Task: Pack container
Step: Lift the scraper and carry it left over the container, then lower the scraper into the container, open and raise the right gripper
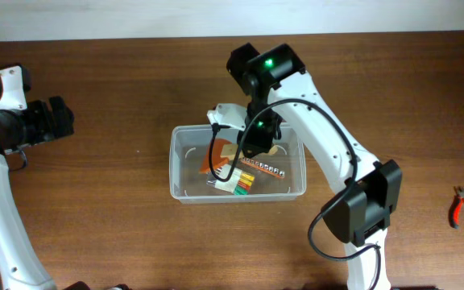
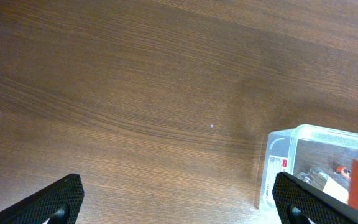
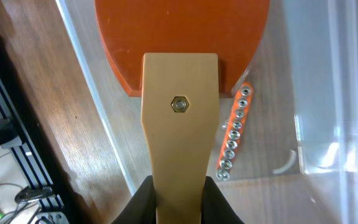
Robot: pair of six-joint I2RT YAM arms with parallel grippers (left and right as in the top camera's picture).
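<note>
Wooden scraper (image 3: 179,68) seemingly gripped; right pincer (image 3: 179,194) points down into container (image 1: 173,165).

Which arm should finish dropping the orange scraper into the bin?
Right. The right claw grips the scraper by its wooden handle, over the container. The left claw hangs open over bare table, off to the side.

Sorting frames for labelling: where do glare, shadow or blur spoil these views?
Overhead: sharp and even, though the right arm covers part of the container. Left wrist: clear, with a faint shadow on the table beside the container. Right wrist: white glare on the container wall; the scraper is sharp.
</note>
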